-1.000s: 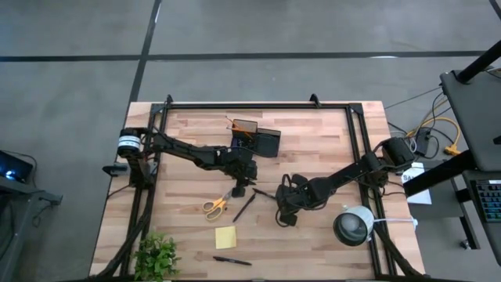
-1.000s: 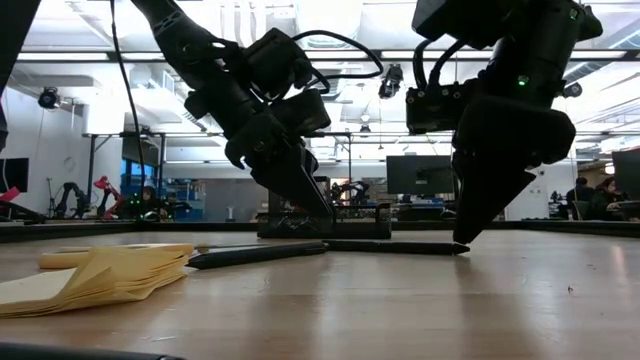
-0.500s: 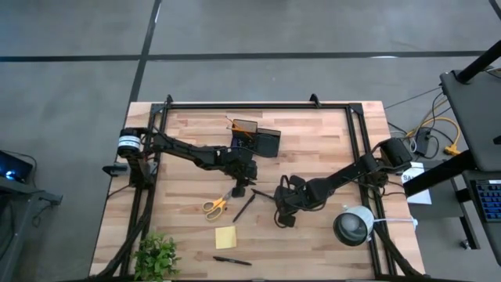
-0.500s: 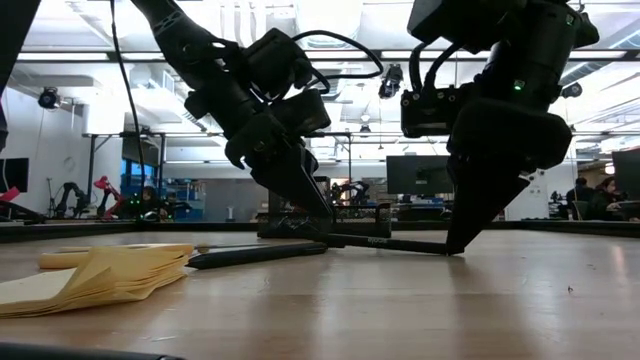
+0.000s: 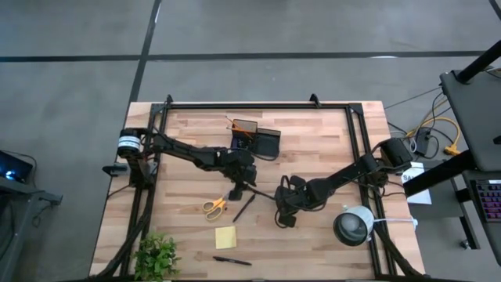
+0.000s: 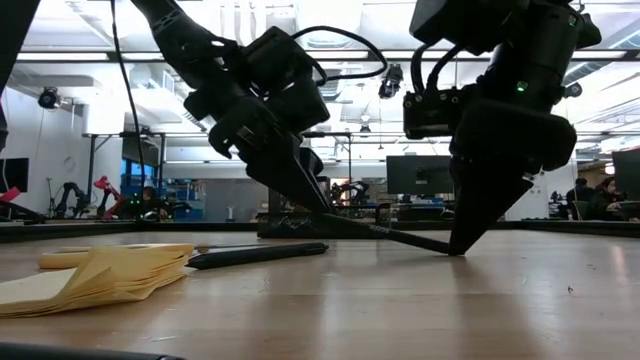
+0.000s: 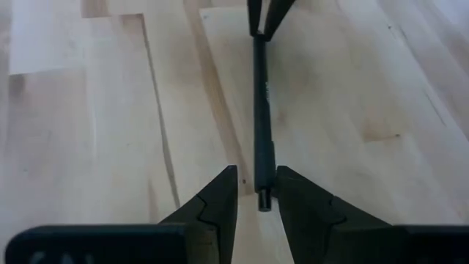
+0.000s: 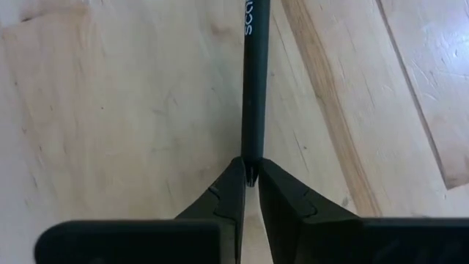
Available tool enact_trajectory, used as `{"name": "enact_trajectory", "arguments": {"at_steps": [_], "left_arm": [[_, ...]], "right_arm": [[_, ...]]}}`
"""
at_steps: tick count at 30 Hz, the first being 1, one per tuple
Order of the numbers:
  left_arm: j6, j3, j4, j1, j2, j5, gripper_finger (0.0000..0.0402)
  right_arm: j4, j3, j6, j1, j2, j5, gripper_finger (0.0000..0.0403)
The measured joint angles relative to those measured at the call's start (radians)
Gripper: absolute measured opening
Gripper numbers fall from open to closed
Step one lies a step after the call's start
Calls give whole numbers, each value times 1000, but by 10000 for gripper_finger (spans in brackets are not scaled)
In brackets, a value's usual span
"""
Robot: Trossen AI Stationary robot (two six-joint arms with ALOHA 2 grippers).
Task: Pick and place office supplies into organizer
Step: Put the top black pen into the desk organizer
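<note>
A thin black pen (image 5: 264,195) spans between my two grippers near the table's middle, and only my right gripper is shut on its end. My left gripper (image 5: 244,186) has the end nearer the organizer; my right gripper (image 5: 279,207) has the other. In the low view the pen (image 6: 390,234) slopes down from the left gripper (image 6: 322,212) to the right gripper (image 6: 458,248). The dark organizer (image 5: 257,141) stands toward the far edge. Yellow-handled scissors (image 5: 215,205), a second pen (image 5: 244,207), a yellow sticky pad (image 5: 226,236) and a third pen (image 5: 232,260) lie flat on the table. My left gripper has the pen's end (image 7: 264,192) between its two fingers, coming slanting from above along the pen; that end is raised off the table. My right gripper pinches the pen's other end (image 8: 250,165) between its fingertips, pointing down; that end stays low by the table (image 6: 450,250).
A green plant (image 5: 156,254) stands at the near left corner and a round grey-white lamp (image 5: 354,225) at the near right. A black frame (image 5: 258,105) runs along the table's edges. In the low view the sticky pad (image 6: 110,275) and second pen (image 6: 255,255) lie nearer the camera.
My left gripper has turned a little, and its end of the pen is now higher. The pen lay flat on the table a second ago and now slopes, with the end in my right gripper still low at the table.
</note>
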Motion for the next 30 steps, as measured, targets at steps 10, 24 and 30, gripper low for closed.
{"name": "enact_trajectory", "arguments": {"at_steps": [10, 24, 30], "left_arm": [[-18, 0, -16, -9, 0, 7, 80], [-42, 4, -7, -19, 53, 4, 80], [-45, 31, 11, -19, 51, -28, 80]], "right_arm": [[-3, -2, 0, 0, 3, -4, 28], [0, -2, 4, 0, 3, 4, 28], [0, -2, 4, 0, 3, 5, 28]]}}
